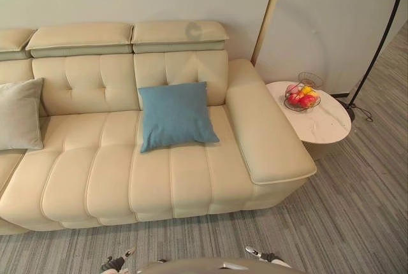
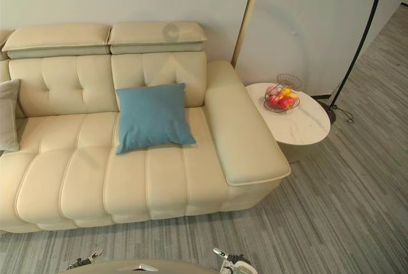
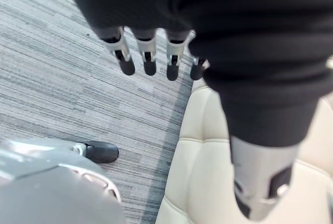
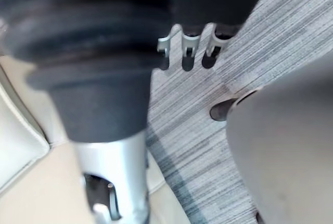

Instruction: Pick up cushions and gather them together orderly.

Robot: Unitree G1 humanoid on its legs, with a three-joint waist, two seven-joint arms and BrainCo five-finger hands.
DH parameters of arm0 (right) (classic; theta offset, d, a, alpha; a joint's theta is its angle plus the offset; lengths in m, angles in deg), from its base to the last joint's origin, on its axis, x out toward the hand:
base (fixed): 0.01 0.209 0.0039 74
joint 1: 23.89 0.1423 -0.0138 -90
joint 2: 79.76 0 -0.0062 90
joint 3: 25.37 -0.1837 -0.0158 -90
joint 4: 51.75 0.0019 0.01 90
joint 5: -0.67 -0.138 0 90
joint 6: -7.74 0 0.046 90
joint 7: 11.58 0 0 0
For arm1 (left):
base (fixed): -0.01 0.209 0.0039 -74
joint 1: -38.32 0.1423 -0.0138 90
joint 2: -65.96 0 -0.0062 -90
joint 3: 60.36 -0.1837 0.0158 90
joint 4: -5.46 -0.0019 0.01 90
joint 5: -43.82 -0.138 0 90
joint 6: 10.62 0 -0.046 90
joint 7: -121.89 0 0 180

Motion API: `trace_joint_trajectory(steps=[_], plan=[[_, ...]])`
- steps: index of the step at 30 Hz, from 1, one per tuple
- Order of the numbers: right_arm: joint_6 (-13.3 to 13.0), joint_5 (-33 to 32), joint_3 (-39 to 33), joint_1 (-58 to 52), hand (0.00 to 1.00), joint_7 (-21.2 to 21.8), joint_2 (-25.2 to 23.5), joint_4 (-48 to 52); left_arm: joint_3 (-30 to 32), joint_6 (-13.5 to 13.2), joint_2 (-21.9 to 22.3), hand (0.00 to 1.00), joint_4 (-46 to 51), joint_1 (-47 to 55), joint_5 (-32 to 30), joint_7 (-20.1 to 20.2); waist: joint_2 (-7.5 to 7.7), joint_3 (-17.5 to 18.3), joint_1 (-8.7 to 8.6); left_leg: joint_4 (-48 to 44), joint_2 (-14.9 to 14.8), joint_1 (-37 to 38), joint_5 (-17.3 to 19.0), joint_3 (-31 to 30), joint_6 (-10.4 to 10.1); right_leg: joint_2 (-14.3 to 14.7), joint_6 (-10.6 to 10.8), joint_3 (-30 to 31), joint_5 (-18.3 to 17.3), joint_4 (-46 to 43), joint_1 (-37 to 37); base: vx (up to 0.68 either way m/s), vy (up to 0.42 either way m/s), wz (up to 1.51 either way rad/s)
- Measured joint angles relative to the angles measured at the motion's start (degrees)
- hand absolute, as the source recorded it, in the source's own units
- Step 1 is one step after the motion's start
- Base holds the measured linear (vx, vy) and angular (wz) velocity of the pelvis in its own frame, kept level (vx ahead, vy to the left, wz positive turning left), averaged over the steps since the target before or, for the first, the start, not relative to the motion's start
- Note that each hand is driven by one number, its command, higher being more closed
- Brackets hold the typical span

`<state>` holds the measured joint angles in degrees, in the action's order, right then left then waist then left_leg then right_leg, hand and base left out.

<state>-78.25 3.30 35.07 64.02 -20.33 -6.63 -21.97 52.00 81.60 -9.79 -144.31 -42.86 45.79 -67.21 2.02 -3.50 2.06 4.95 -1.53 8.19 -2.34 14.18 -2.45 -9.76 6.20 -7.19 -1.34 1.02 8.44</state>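
Note:
A blue cushion (image 1: 175,116) leans against the backrest of the cream sofa (image 1: 95,178), on the seat nearest the right armrest. A grey cushion (image 1: 19,115) stands at the sofa's left, against the backrest. Both hands hang low over the grey carpet in front of the sofa, far from either cushion. My left hand (image 3: 148,60) has straight fingers and holds nothing, with the sofa's front edge beside it. My right hand (image 4: 188,52) is likewise open and empty, its thumb (image 4: 112,193) apart from the fingers.
A round white side table (image 1: 322,127) stands right of the armrest (image 1: 264,127) and bears a wire basket of fruit (image 1: 301,97). A black lamp pole (image 1: 379,44) curves up at the far right. Grey carpet (image 1: 344,223) lies before the sofa.

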Motion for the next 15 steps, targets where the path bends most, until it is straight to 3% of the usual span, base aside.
trace_joint_trajectory(steps=[15], plan=[[0.2,-3.44,-0.4,0.63,0.0,0.15,0.33,-1.53,-2.52,0.01,-1.4,0.0,-1.71,-0.13,0.19,2.21,0.24,-0.31,-0.23,-0.02,0.01,-0.29,0.12,-1.45,-0.2,-0.17,0.86,-2.73,0.6,1.19,1.3,0.0,-0.008,0.06]])
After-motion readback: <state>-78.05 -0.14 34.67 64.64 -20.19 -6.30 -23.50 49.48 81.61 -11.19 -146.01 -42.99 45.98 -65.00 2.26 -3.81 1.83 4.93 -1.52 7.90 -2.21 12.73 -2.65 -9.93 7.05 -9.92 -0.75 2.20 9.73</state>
